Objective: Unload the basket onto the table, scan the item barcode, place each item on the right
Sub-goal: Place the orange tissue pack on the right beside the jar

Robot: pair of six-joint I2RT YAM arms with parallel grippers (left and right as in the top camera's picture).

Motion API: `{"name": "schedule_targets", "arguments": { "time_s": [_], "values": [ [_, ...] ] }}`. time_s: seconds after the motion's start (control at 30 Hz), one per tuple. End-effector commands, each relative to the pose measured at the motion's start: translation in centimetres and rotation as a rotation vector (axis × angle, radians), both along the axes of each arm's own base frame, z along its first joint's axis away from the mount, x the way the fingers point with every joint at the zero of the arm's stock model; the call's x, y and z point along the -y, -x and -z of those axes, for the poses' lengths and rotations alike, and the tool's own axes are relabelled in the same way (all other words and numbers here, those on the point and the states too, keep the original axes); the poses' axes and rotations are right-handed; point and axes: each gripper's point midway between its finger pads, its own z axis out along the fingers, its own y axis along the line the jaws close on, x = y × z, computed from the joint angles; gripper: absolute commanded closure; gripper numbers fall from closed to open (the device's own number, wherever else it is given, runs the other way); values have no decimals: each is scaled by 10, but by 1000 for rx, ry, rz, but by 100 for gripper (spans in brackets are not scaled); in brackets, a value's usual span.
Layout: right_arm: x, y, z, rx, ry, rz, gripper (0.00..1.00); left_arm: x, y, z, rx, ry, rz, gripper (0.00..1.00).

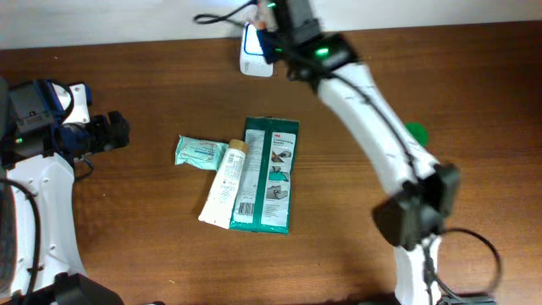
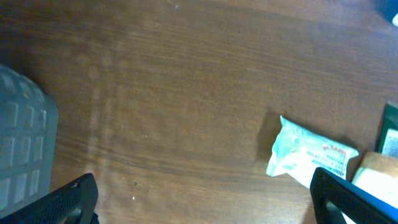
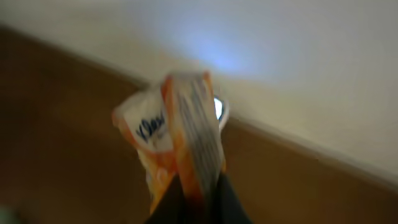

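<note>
orange-and-white packet (image 3: pixel 180 134) pinched in right hand (image 3: pixel 197 198), near white scanner (image 1: pixel 254 52), left hand (image 2: pixel 208 199) wide open above table (image 2: pixel 186 74)

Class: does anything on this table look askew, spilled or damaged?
Nothing is spilled or visibly damaged. The white tube lies slanted against the green pack, and the right gripper pinches an orange-and-white packet near the scanner.

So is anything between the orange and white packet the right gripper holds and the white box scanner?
Nothing visible. The right gripper holds the orange and white packet close to the white scanner, no object between them.
</note>
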Motion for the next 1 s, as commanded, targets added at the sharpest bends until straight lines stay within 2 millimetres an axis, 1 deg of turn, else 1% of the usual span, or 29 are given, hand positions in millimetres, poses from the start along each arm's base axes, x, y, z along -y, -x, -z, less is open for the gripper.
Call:
{"name": "schedule_targets", "arguments": {
  "time_s": [0.0, 0.07, 0.1, 0.17, 0.23, 0.27, 0.3, 0.37, 0.43, 0.5, 0.53, 0.63, 0.7, 0.77, 0.83, 0.87, 0.93, 0.97],
  "values": [
    [35, 37, -11, -201, -217, 99, 96, 1, -1, -3, 12, 13, -7, 1],
    [59, 58, 11, -346, -197, 160, 96, 1, -1, -3, 12, 13, -7, 1],
    [71, 71, 27, -432, -165, 188, 96, 1, -1, -3, 12, 13, -7, 1],
    [85, 92, 48, -545, -102, 227, 96, 1, -1, -3, 12, 13, -7, 1],
    [102, 106, 71, -624, -4, 285, 96, 1, -1, -3, 12, 13, -7, 1],
    [106, 113, 90, -680, 32, 299, 96, 1, -1, -3, 12, 13, -7, 1],
    [109, 117, 114, -727, 63, 310, 96, 1, -1, -3, 12, 13, -7, 1],
    [118, 120, 145, -753, 120, 339, 96, 1, -1, -3, 12, 13, -7, 1],
    [128, 119, 170, -746, 170, 367, 96, 1, -1, -3, 12, 13, -7, 1],
    [138, 124, 188, -759, 204, 390, 96, 1, -1, -3, 12, 13, -7, 1],
    [148, 127, 196, -771, 223, 412, 96, 1, -1, -3, 12, 13, -7, 1],
    [174, 131, 205, -788, 250, 488, 96, 1, -1, -3, 12, 13, -7, 1],
    [191, 138, 213, -822, 248, 524, 96, 1, -1, -3, 12, 13, -7, 1],
    [216, 146, 222, -863, 239, 579, 96, 1, -1, -3, 12, 13, -7, 1],
    [230, 149, 224, -881, 228, 612, 96, 1, -1, -3, 12, 13, -7, 1],
    [241, 154, 224, -902, 224, 636, 94, 1, -1, -3, 12, 13, -7, 1],
    [252, 159, 224, -927, 219, 662, 82, 1, -1, -3, 12, 13, -7, 1],
    [254, 161, 224, -940, 193, 665, 67, 1, -1, -3, 12, 13, -7, 1]
  ]
}}
